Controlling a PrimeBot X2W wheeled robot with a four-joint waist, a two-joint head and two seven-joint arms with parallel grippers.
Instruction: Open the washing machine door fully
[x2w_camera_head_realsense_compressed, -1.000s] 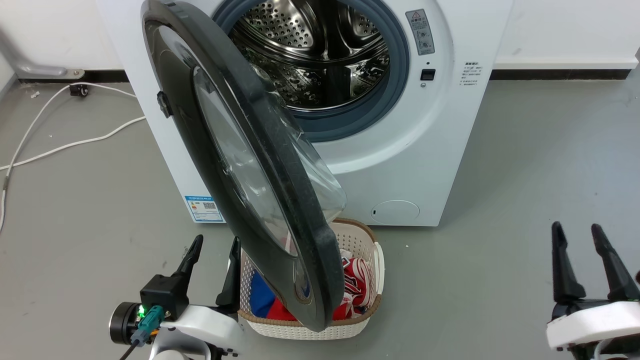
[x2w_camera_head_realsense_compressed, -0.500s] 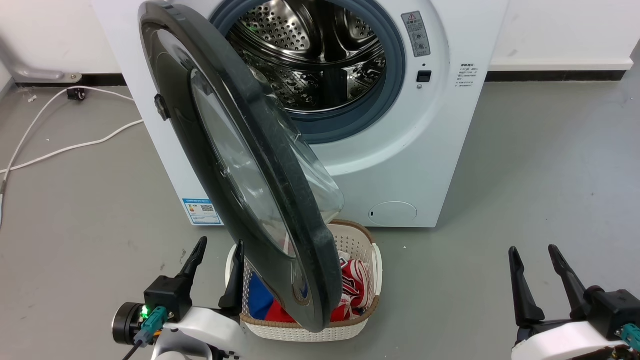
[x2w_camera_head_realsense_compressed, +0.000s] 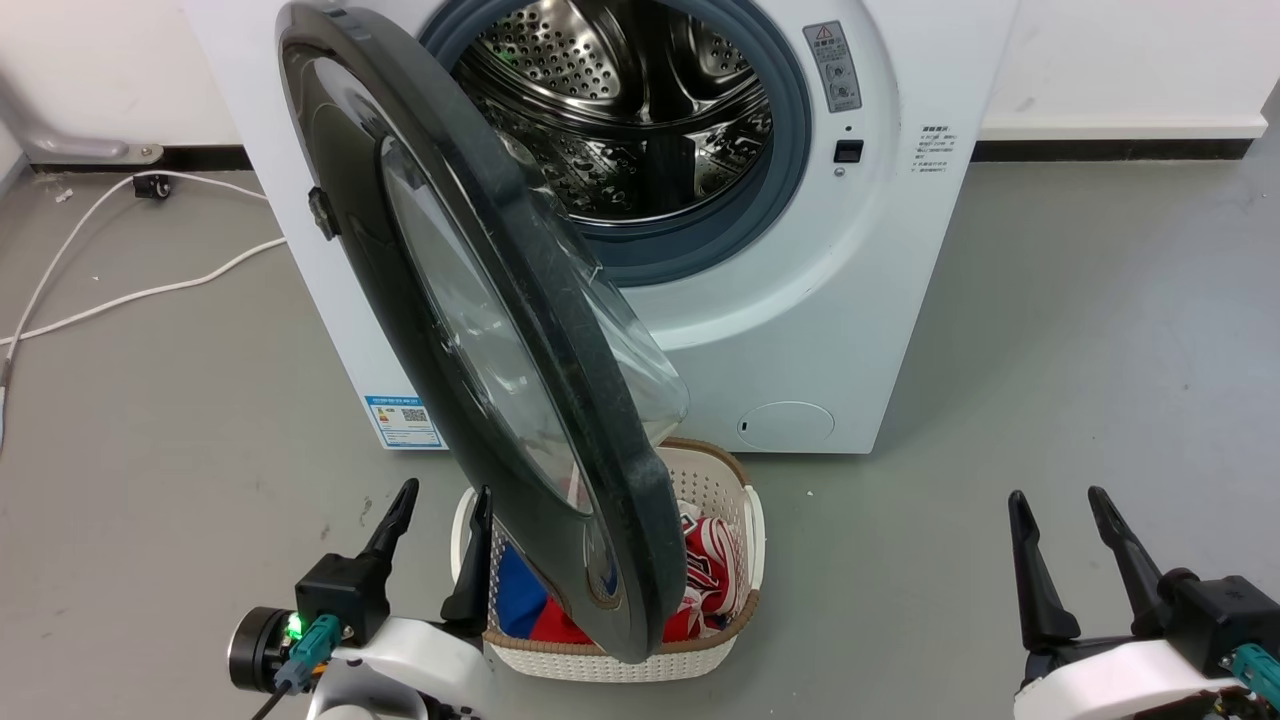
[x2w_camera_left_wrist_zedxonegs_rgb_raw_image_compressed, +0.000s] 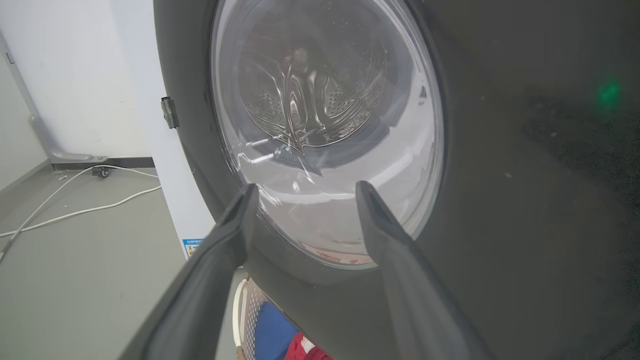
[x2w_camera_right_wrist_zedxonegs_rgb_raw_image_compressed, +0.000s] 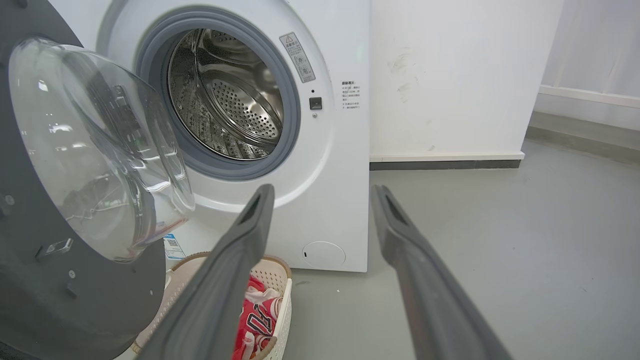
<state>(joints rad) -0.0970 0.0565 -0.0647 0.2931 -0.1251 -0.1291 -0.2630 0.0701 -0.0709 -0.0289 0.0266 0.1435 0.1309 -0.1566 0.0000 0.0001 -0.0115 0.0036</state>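
Note:
The white washing machine (x2w_camera_head_realsense_compressed: 800, 330) stands ahead with its steel drum (x2w_camera_head_realsense_compressed: 620, 110) exposed. Its black round door (x2w_camera_head_realsense_compressed: 520, 330) with the clear glass bowl hangs open on the left hinge, swung out toward me over the basket. My left gripper (x2w_camera_head_realsense_compressed: 445, 495) is open, low at the door's outer face, its right finger close to the rim; the left wrist view looks straight at the door glass (x2w_camera_left_wrist_zedxonegs_rgb_raw_image_compressed: 325, 130), with the gripper (x2w_camera_left_wrist_zedxonegs_rgb_raw_image_compressed: 305, 187) empty. My right gripper (x2w_camera_head_realsense_compressed: 1057, 500) is open and empty, far right of the machine (x2w_camera_right_wrist_zedxonegs_rgb_raw_image_compressed: 320, 150); its own view shows the door's inner bowl (x2w_camera_right_wrist_zedxonegs_rgb_raw_image_compressed: 100, 145) and gripper (x2w_camera_right_wrist_zedxonegs_rgb_raw_image_compressed: 322, 189).
A white laundry basket (x2w_camera_head_realsense_compressed: 745, 545) with red and blue clothes sits on the grey floor under the door's lower edge. White cables (x2w_camera_head_realsense_compressed: 130, 290) trail across the floor on the left. Open floor lies to the right of the machine.
The right arm swung left and down in the head view between the oldest frame and half a second ago. The left gripper shifted slightly. The door stands much the same.

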